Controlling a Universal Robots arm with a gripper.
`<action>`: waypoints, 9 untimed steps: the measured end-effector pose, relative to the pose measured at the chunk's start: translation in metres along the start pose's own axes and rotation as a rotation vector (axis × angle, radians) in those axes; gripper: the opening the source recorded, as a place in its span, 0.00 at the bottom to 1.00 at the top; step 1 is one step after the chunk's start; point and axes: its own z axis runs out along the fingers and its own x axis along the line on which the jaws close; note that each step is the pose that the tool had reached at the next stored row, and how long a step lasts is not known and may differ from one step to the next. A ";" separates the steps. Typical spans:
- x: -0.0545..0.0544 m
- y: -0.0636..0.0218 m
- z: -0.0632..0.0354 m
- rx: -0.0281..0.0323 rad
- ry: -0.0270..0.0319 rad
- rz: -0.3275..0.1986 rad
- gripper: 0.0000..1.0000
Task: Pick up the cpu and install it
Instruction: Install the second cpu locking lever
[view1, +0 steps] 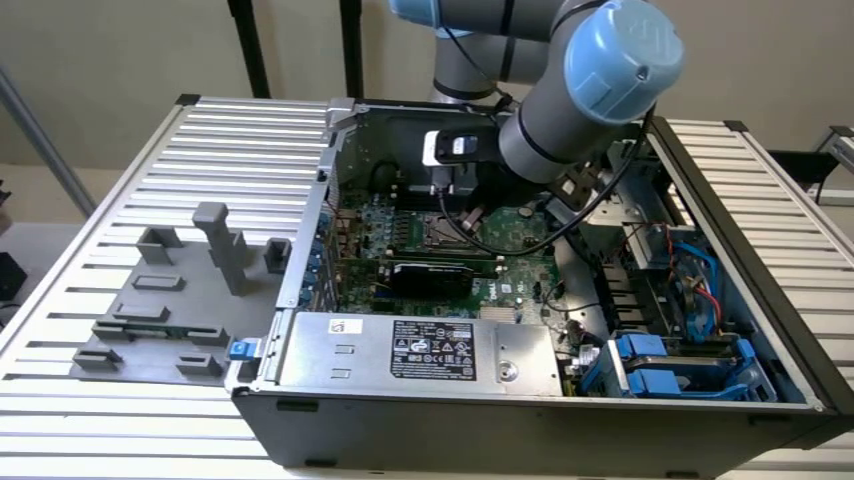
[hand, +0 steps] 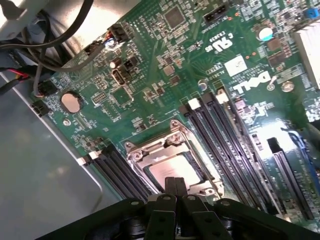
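The cpu (hand: 172, 167), a pale silver-beige square, lies flat inside the metal-framed socket (hand: 150, 150) on the green motherboard (hand: 150, 75). My gripper (hand: 175, 186) is just above the socket's near edge, its two dark fingers pressed together with nothing between them. Whether the fingertips touch the chip cannot be told. In the exterior view the gripper (view1: 465, 205) reaches down into the open computer case, right over the socket (view1: 437, 230).
Black memory slots (hand: 225, 130) flank the socket on both sides. Loose cables (hand: 45, 45) hang at the case wall. A silver power supply (view1: 414, 350) and blue drive bays (view1: 667, 365) stand inside the case. Grey fixture blocks (view1: 174, 300) sit at the exterior view's left.
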 end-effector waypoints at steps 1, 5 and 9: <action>-0.002 -0.0009 -0.0006 -0.0002 -0.0003 0.000 0.11; -0.011 -0.0046 -0.0034 -0.0010 -0.0015 0.001 0.11; -0.020 -0.0084 -0.0067 -0.0017 -0.0024 0.001 0.11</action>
